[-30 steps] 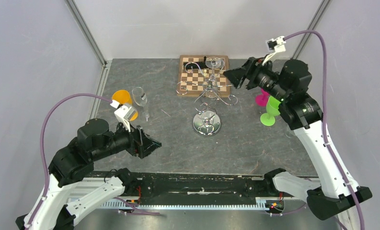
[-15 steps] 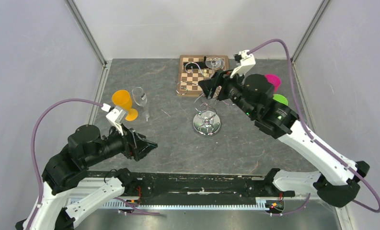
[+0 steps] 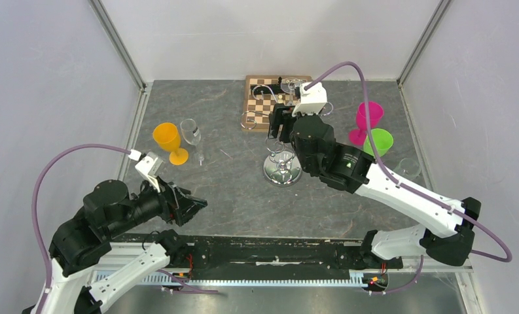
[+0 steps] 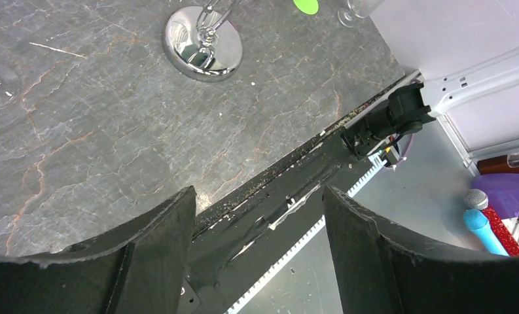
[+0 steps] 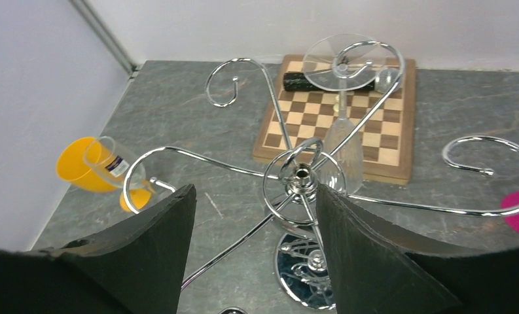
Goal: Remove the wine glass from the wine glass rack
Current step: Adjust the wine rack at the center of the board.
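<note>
Wine glass: hangs upside down, its foot caught in a far hook of the wine glass rack, bowl dangling over the chessboard. Not off yet!
Hook risk: the foot sits inside the curl. A straight tug likely jams it or drags the whole stand, so it wants sliding out through the hook's opening.
Rack risk: thin stem, light wire arms. One bump from a finger could tip it on the surface.
Right tool: jaws wide apart, nothing between them, hovering over the rack's hub on the near side of the glass, with curled arms all around to snag.
Slip risk: smooth clear glass, and a loose pinch drops it onto the chessboard.
Left tool: spread open, empty, high at the near left, well apart.
</note>
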You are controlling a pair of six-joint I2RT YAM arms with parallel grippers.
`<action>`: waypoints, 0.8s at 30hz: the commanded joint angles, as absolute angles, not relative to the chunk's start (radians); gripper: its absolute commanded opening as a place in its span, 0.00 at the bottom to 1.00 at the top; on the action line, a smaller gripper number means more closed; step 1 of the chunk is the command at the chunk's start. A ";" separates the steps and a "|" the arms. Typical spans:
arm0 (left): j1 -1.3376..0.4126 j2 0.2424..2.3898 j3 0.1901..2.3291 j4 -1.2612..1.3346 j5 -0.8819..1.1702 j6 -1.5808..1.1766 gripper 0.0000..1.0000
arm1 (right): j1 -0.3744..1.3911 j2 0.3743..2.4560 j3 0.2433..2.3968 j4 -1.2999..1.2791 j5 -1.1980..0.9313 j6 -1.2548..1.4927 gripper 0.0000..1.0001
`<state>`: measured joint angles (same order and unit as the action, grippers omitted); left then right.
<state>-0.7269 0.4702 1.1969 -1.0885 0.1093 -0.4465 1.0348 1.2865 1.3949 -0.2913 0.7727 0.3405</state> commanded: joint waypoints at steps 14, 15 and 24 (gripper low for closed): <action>-0.732 0.445 1.219 -1.109 0.074 -0.433 0.78 | 1.057 1.363 1.439 -0.143 1.026 0.228 0.61; -0.731 0.446 1.220 -1.109 0.075 -0.431 0.78 | 1.057 1.367 1.439 -0.137 1.029 0.221 0.60; -0.732 0.442 1.235 -1.136 0.056 -0.419 0.79 | 1.057 1.394 1.436 -0.092 1.052 0.190 0.48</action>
<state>-0.7269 0.4500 1.1999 -1.1286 0.0792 -0.4446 1.0519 1.3918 1.4006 -0.1638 1.0046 0.2142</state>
